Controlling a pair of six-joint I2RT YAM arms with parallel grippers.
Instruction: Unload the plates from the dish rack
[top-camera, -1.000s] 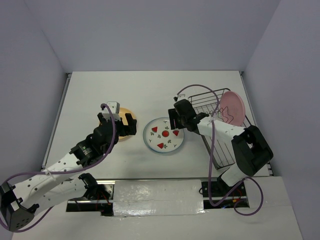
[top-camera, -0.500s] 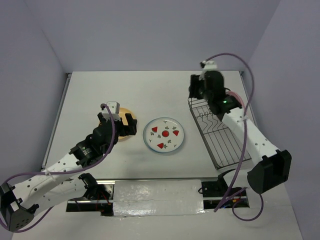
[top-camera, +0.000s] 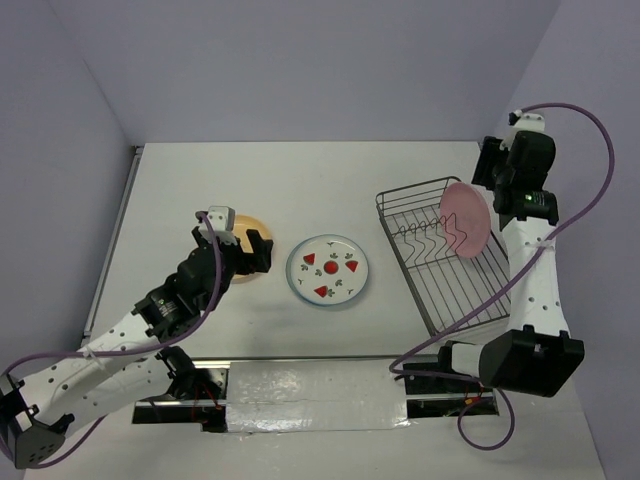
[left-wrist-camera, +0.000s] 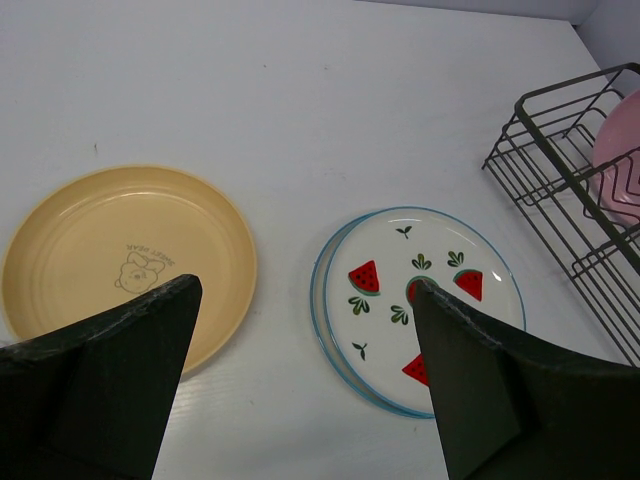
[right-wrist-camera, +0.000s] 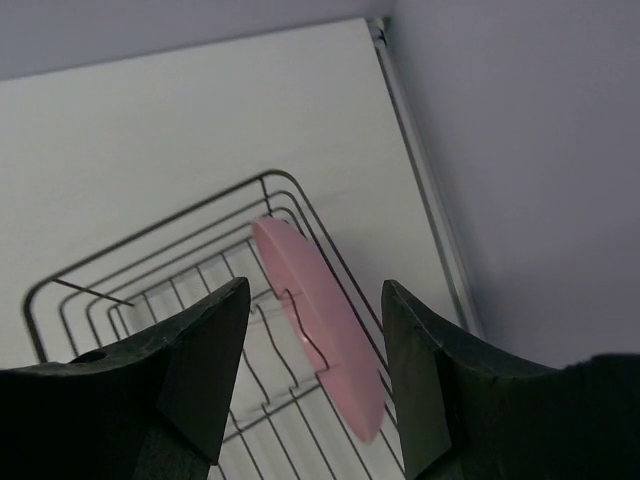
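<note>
The pink plate (top-camera: 466, 220) stands on edge among the tines at the far end of the dark wire dish rack (top-camera: 440, 290). My right gripper (top-camera: 497, 170) hangs open and empty above it. In the right wrist view the pink plate (right-wrist-camera: 320, 320) shows between my spread fingers (right-wrist-camera: 315, 300), apart from both, with the rack (right-wrist-camera: 150, 235) beneath. The white plate with red fruit marks (top-camera: 328, 268) lies flat on the table. The yellow-orange plate (top-camera: 250, 224) lies flat to its left, partly under my open, empty left gripper (top-camera: 238, 250). The left wrist view shows the yellow plate (left-wrist-camera: 130, 250), the white plate (left-wrist-camera: 375, 310) and my gripper (left-wrist-camera: 305, 290) above the gap between them.
The rack (left-wrist-camera: 560, 190) stands near the table's right edge, close to the right wall (top-camera: 580, 150). The pink plate (left-wrist-camera: 620, 160) shows at the right border of the left wrist view. White tabletop (top-camera: 300, 190) stretches behind the two flat plates.
My right arm has swung from the white plate's right rim, past the rack's far corner, to high above the pink plate. My left gripper has shifted slightly. The plates have not moved.
</note>
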